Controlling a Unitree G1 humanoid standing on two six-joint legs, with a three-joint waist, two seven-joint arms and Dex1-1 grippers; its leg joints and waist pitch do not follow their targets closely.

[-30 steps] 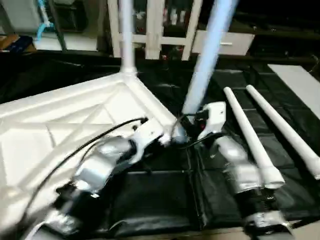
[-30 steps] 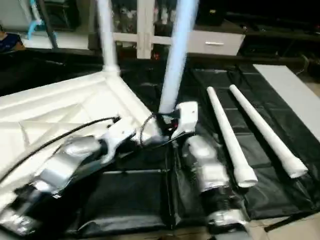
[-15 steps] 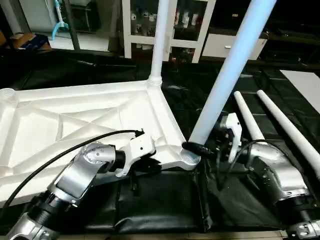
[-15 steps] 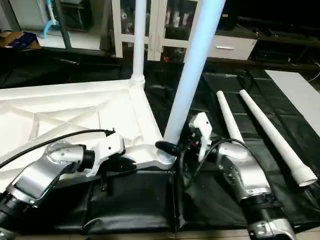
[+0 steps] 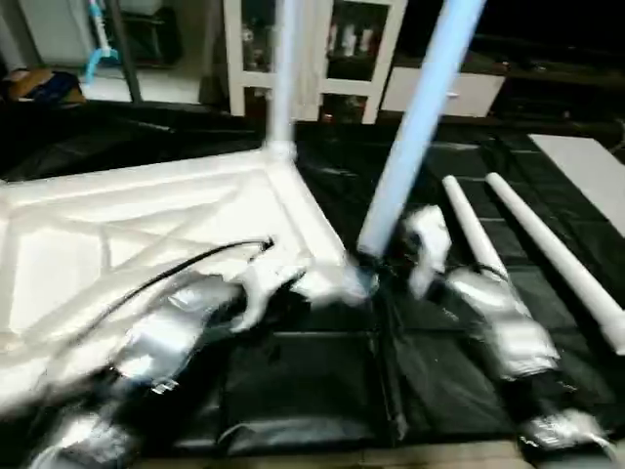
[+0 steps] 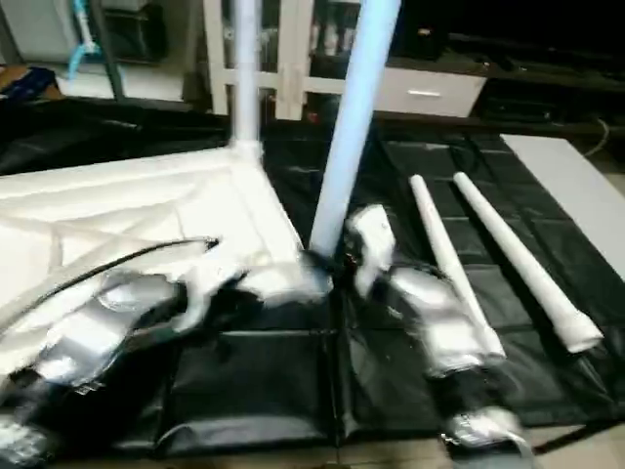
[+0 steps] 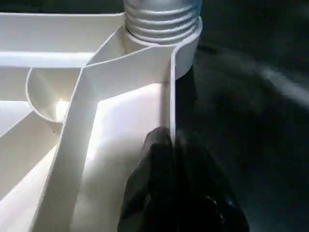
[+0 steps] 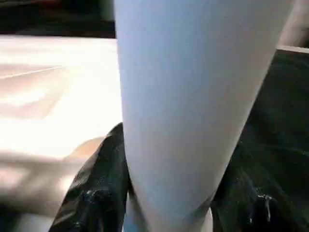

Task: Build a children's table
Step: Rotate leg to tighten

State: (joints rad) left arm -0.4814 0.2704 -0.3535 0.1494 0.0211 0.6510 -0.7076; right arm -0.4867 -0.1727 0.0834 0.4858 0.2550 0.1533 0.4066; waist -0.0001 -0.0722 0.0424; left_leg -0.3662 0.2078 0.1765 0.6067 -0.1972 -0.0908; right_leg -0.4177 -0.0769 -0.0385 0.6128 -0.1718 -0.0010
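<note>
Black padded mats [image 5: 312, 381] with visible seams cover the floor. At twelve o'clock, a white glass-fronted cabinet [image 5: 337, 49] stands against the far wall, a pale drawer unit [image 6: 430, 93] beside it at one o'clock. A flat white panel [image 5: 586, 161] lies at two o'clock; a cardboard box [image 5: 34, 83] sits at ten o'clock.

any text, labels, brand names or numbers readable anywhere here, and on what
None can be read.
The table top, the two standing legs and the two loose legs on the black mat look plain white, with no print to make out.
The items on the shelves at the back are too blurred to tell whether they carry labels.
</note>
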